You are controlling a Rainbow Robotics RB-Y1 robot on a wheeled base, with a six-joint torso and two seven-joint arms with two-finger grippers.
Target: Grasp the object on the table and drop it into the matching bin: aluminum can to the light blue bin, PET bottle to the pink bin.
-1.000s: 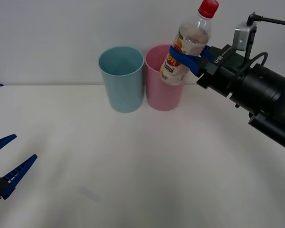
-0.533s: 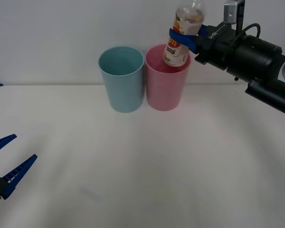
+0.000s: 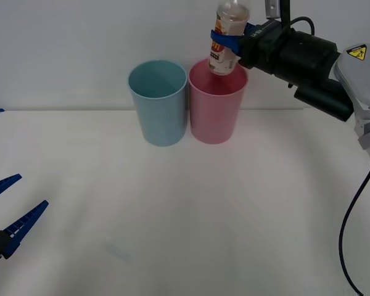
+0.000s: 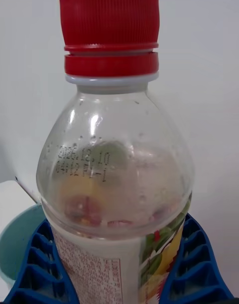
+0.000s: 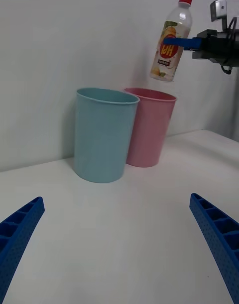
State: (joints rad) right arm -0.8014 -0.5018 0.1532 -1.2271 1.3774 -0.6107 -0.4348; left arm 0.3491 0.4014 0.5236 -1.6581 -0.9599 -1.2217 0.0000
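Note:
My right gripper [image 3: 225, 38] is shut on the PET bottle [image 3: 226, 43], holding it nearly upright in the air just above the pink bin [image 3: 214, 117]. Up close in the right wrist view, the bottle [image 4: 117, 184] is clear with a red cap [image 4: 109, 28] and a white-and-orange label, between blue ribbed fingers [image 4: 191, 264]. In the left wrist view the bottle [image 5: 171, 40] hangs over the pink bin [image 5: 149, 130]. The light blue bin [image 3: 158, 105] stands touching the pink bin's left side. My left gripper [image 3: 6, 213] stands open well above the table's near left.
The white table [image 3: 185, 203] spreads wide in front of both bins. A white wall stands close behind them. A black cable [image 3: 351, 234] hangs from the right arm at the right edge.
My right gripper has carried the bottle toward the wall and to the left, from in front of the pink bin's right rim to above its opening, turning it more upright. The left arm has stayed still.

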